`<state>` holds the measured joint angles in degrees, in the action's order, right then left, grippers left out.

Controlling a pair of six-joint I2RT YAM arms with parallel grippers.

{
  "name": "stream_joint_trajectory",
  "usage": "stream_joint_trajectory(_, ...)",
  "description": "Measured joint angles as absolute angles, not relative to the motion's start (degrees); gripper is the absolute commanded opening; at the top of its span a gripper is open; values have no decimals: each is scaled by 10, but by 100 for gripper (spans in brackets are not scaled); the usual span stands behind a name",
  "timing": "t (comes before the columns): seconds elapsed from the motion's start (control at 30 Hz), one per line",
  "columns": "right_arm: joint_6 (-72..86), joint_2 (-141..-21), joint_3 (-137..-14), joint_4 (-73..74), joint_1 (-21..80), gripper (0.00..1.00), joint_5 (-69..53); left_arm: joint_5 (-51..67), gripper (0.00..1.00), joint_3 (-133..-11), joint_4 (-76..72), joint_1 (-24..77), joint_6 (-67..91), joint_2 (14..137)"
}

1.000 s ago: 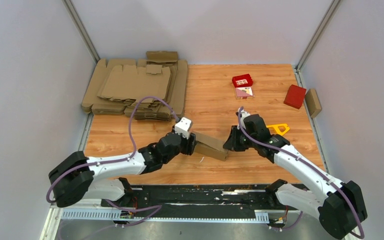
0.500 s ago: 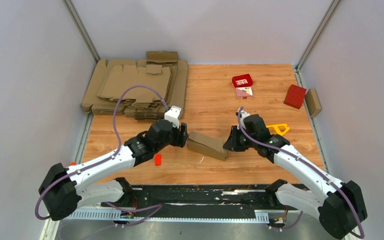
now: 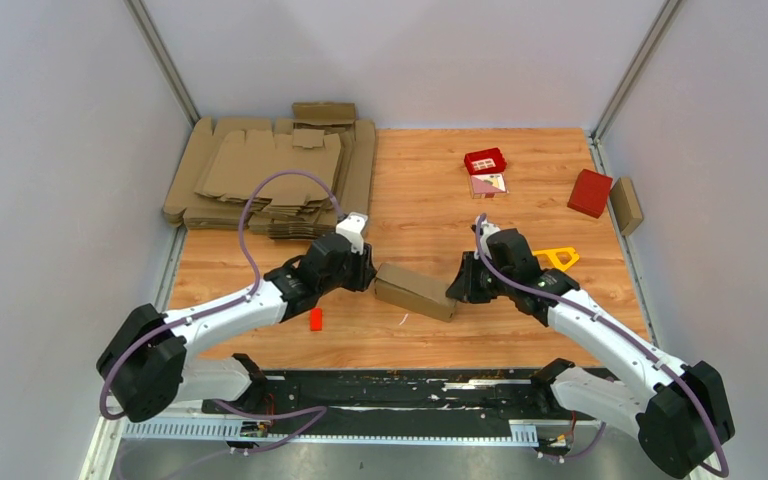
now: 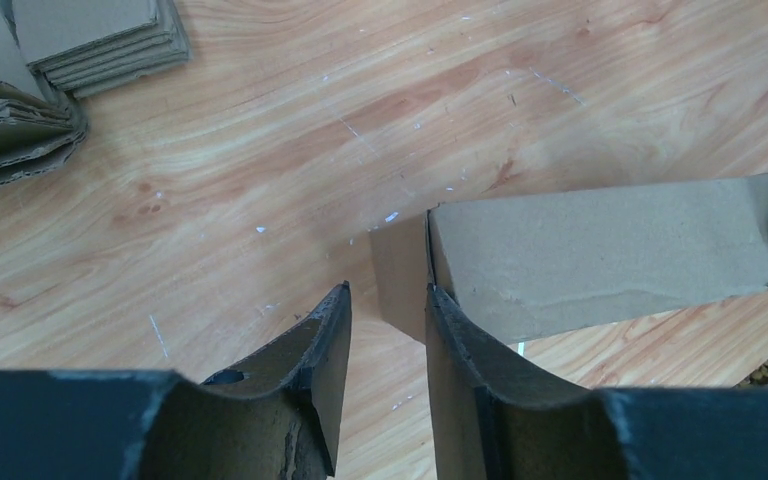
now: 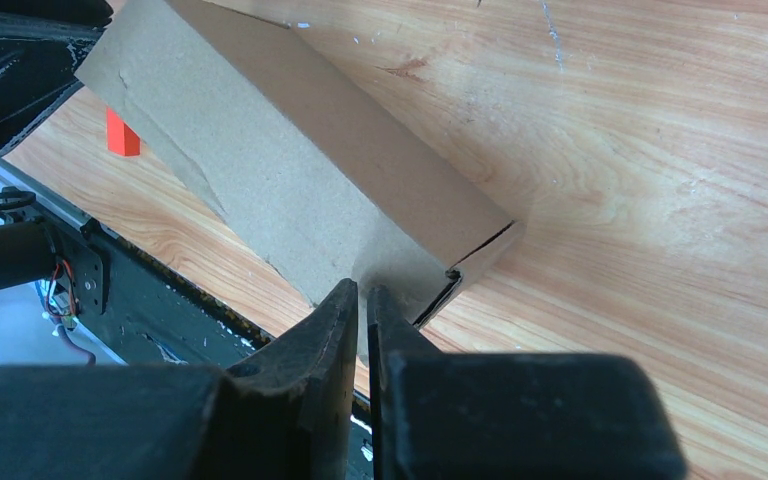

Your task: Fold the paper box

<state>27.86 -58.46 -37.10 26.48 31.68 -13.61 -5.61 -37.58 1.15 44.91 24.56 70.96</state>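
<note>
The paper box [image 3: 415, 291] is a closed brown oblong lying flat on the wooden table between my two grippers. My left gripper [image 3: 368, 272] is at its left end, open. In the left wrist view the gripper [image 4: 385, 290] has a narrow gap, and the box [image 4: 610, 250] has its end flap just past the fingertips, the right fingertip touching the box corner. My right gripper [image 3: 456, 290] is at the box's right end. In the right wrist view the gripper [image 5: 362, 290] is shut, pinching thin cardboard at the end of the box [image 5: 290, 150].
A pile of flat cardboard blanks [image 3: 270, 175] fills the back left, its edge showing in the left wrist view [image 4: 20, 90]. Small red boxes [image 3: 485, 160] [image 3: 590, 192] and a brown box [image 3: 626, 205] sit back right. A yellow piece [image 3: 558, 258] lies by the right arm. A small red block [image 3: 315, 319] lies front left.
My left gripper drew back left off the box's left end, then came back up to it. The box now lies flat. The right gripper has stayed on the right end.
</note>
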Motion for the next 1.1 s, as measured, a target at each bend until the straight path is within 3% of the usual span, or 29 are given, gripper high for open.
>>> stream_joint_trajectory(0.1,278,-585,-371,265,317,11,-136,-62,36,-364,-1,449,249,702)
stream_joint_trajectory(0.3,278,-584,-371,266,317,11,-136,-79,1,-363,38,448,241,665)
stream_joint_trajectory(0.33,278,-584,-371,266,317,11,-136,-80,0,-367,49,447,238,657)
stream_joint_trajectory(0.6,278,-584,-371,266,317,11,-136,-49,0,-392,42,446,231,617)
stream_joint_trajectory(1.1,277,-584,-371,268,317,11,-136,23,0,-378,0,445,225,704)
